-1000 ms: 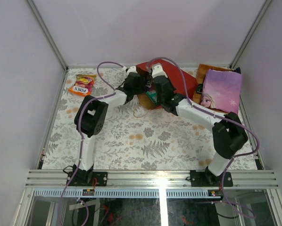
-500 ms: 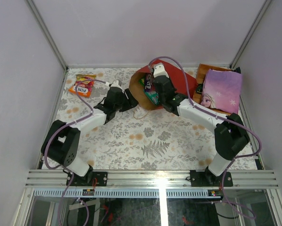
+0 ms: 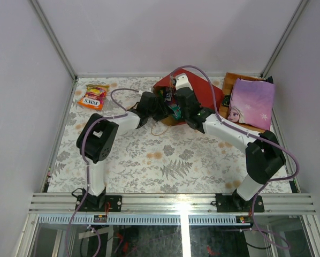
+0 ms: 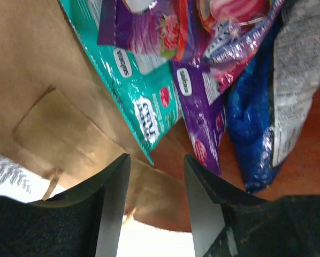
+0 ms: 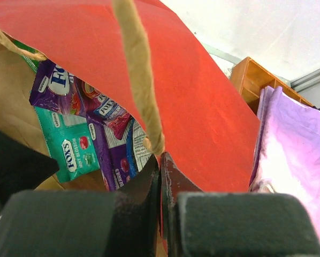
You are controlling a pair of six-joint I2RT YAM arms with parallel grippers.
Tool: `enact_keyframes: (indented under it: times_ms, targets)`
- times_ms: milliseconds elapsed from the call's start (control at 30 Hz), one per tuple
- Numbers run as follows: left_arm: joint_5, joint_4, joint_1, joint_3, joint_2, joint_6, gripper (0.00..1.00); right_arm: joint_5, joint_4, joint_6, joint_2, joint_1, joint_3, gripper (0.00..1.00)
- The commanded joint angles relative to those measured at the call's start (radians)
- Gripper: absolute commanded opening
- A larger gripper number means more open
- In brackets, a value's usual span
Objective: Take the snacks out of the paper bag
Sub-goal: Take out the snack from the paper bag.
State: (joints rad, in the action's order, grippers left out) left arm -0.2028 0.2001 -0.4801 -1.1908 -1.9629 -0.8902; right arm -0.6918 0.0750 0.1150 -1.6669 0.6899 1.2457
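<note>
The paper bag (image 3: 195,91) lies on its side, red outside up, its mouth facing left. My right gripper (image 5: 161,160) is shut on the edge of the bag's red upper wall (image 5: 203,107), beside a loop handle (image 5: 141,80), and holds the mouth up. My left gripper (image 4: 155,176) stands open at the mouth, above the brown lower lip (image 4: 69,123), with nothing between its fingers. The snacks inside are a teal packet (image 4: 144,101), a purple one (image 4: 203,123) and a blue one (image 4: 256,123). Other snacks (image 3: 93,96), orange packets, lie on the table at the far left.
A lilac bag with snowflakes (image 3: 251,101) rests on a wooden box (image 3: 229,85) at the back right, close to the paper bag. White walls close in the floral table (image 3: 165,160) on three sides.
My left gripper drew back leftward out of the bag's mouth half a second ago and has returned to the mouth. The right gripper has kept its hold on the bag.
</note>
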Motion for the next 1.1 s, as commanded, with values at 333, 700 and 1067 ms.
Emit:
enact_keyframes:
  times_ms: [333,700,1067]
  targets:
    - [0.169,-0.013,-0.001,-0.096,-0.145,-0.077,0.44,-0.018,0.014,-0.018,0.066,-0.012,-0.036,0.01]
    - [0.16,0.056,-0.002,-0.2,-0.285,-0.175,0.35,-0.012,0.006,-0.02,0.084,-0.012,-0.05,0.01]
    - [0.271,0.162,-0.021,0.025,-0.041,-0.064,0.0,-0.001,0.021,-0.017,0.105,-0.012,-0.068,0.01]
